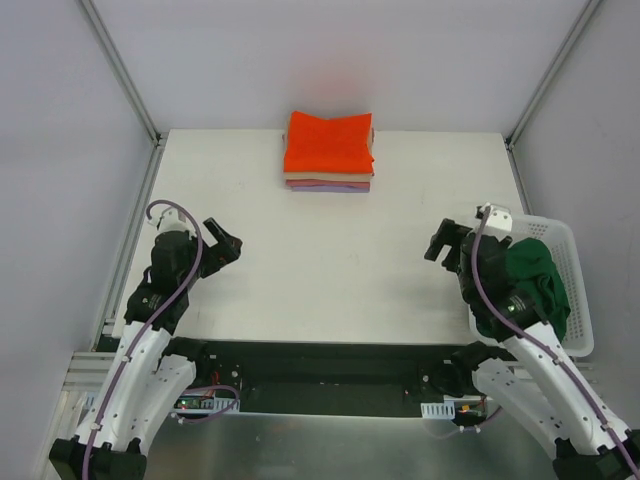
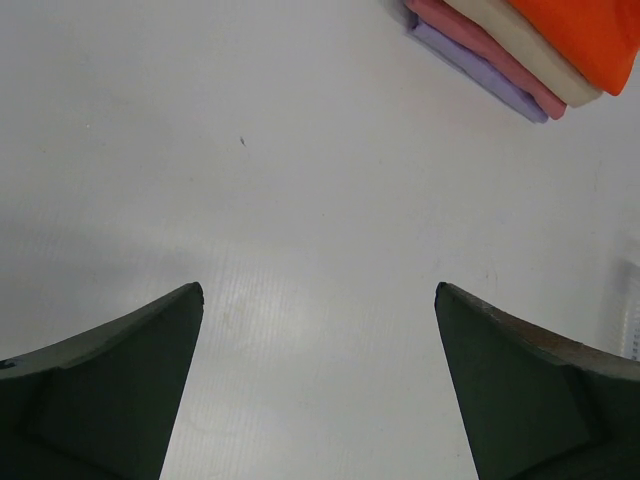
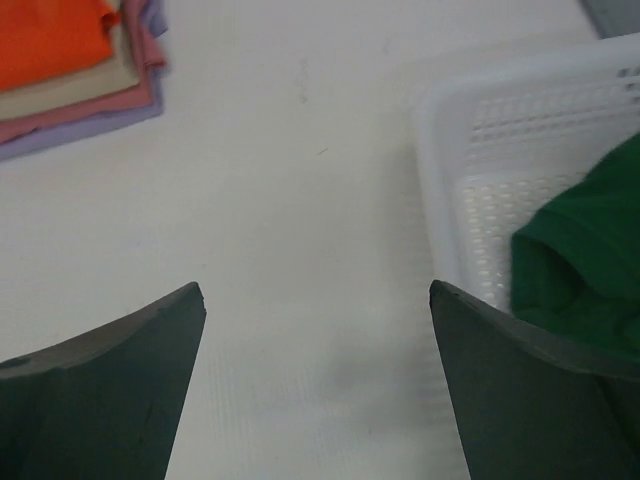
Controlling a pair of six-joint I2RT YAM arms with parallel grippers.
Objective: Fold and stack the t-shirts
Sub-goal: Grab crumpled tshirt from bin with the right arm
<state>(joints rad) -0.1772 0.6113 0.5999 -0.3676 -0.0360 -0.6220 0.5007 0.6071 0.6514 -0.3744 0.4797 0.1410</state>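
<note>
A stack of folded t-shirts lies at the table's far middle: orange on top, then tan, pink and lilac. It also shows in the left wrist view and the right wrist view. A dark green t-shirt lies crumpled in the white mesh basket at the right; it also shows in the right wrist view. My left gripper is open and empty over bare table at the left. My right gripper is open and empty just left of the basket.
The basket sits at the table's right edge, close beside my right arm. Aluminium frame posts stand at the far corners, with grey walls on both sides. The white table runs between the two grippers.
</note>
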